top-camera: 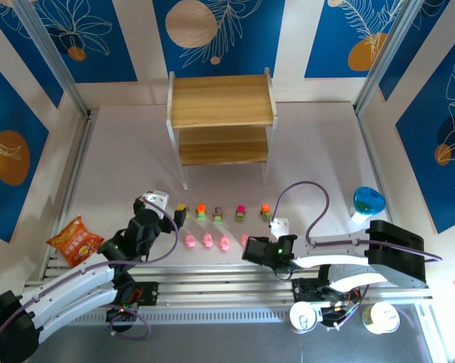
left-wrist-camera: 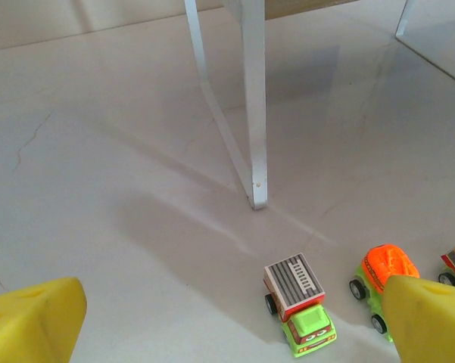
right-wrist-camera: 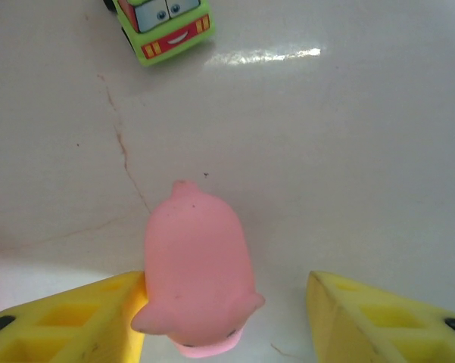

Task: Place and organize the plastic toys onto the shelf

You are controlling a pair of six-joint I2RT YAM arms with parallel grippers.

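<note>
Right wrist, right tool [right-wrist-camera: 223, 306] spread astride pink pig [right-wrist-camera: 195, 257], truck [right-wrist-camera: 163, 24] beyond, left tool [left-wrist-camera: 229, 302] spread wide

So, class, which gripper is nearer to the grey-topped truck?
Left. The left gripper is right beside the grey-topped truck, fingers wide open. The right gripper is farther along the row, either side of a pink pig.

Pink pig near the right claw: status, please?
Right gripper open around pig, one finger touching. Left gripper open, empty. Path to shelf clear.
</note>
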